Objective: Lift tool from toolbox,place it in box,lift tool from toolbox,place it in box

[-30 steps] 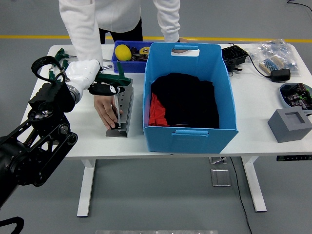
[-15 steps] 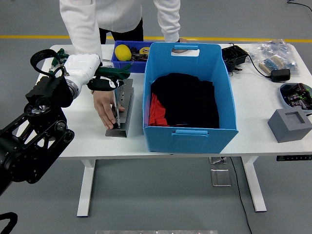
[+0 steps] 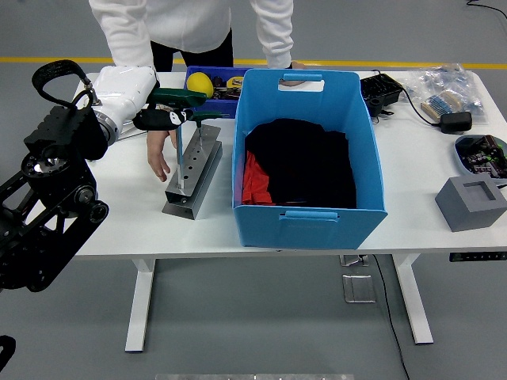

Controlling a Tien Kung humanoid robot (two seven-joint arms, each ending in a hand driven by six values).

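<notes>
One green-handled screwdriver (image 3: pixel 179 119) clenched in my left hand (image 3: pixel 127 99), tip still in grey metal toolbox rack (image 3: pixel 192 176); lift straight up, then carry to blue plastic box (image 3: pixel 309 214).

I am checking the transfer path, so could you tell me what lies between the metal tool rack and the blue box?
Bare white table only, between the rack and blue box, in the head view.

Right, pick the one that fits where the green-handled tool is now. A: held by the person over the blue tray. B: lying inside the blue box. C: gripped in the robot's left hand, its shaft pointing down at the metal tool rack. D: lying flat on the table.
C: the left hand is closed on the green-handled tool, whose shaft hangs down into the grey metal rack, left of the blue box.
</notes>
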